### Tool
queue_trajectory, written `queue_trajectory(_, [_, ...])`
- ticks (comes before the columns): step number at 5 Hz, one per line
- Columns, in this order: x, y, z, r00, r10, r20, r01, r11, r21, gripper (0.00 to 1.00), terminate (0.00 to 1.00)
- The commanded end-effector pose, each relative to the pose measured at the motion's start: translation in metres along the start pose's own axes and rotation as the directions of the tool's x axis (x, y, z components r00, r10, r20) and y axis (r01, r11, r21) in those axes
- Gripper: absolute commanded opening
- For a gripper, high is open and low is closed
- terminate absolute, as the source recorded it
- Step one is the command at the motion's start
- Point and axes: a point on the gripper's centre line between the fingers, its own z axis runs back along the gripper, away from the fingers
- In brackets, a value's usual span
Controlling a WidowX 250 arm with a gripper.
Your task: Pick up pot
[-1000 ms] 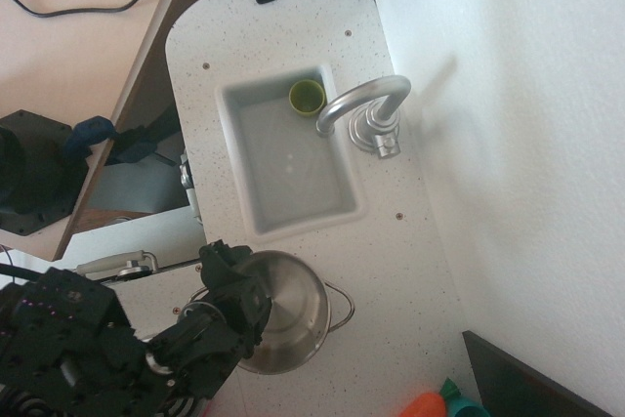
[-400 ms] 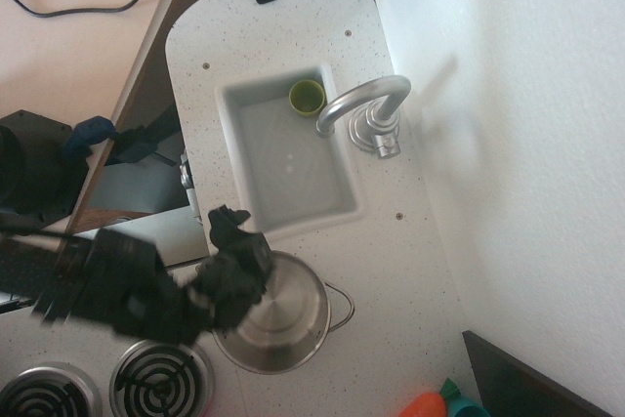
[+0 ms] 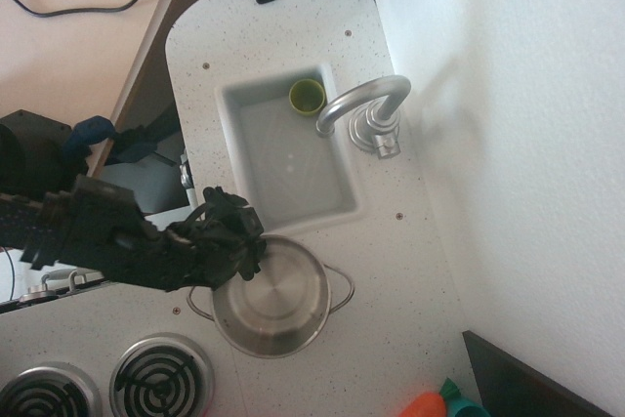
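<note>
The pot [image 3: 278, 302] is a round shiny steel pot with thin wire loop handles. It stands on the white counter just below the sink, right of the stove burners. My black gripper [image 3: 246, 244] reaches in from the left and sits at the pot's upper left rim. Its dark fingers overlap the rim, and I cannot tell whether they are closed on it. The right loop handle [image 3: 341, 290] shows clearly; the left one peeks out under the arm.
A white sink [image 3: 293, 158] holds a small green cup [image 3: 307, 97] in its far corner, with a silver faucet [image 3: 366, 109] beside it. Two stove burners [image 3: 161, 378] lie at the bottom left. An orange and teal object [image 3: 439, 403] lies at the bottom right by a dark panel.
The arm has swung up and left, uncovering the burners, and now stretches in from the left. The gripper stays at the pot's upper left rim. The pot looks slightly shifted.
</note>
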Motion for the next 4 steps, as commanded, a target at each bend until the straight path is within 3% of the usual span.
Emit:
queue_trajectory(1, [-0.0012, -0.0121, -0.0034, 0.997, -0.042, 0.068, 0.044, 0.999, -0.027, 0.0, 0.0])
queue_trajectory(4, [-0.0064, -0.0126, 0.0007, 0.988, -0.085, 0.125, 0.086, 0.996, -0.002, 0.0, 0.0])
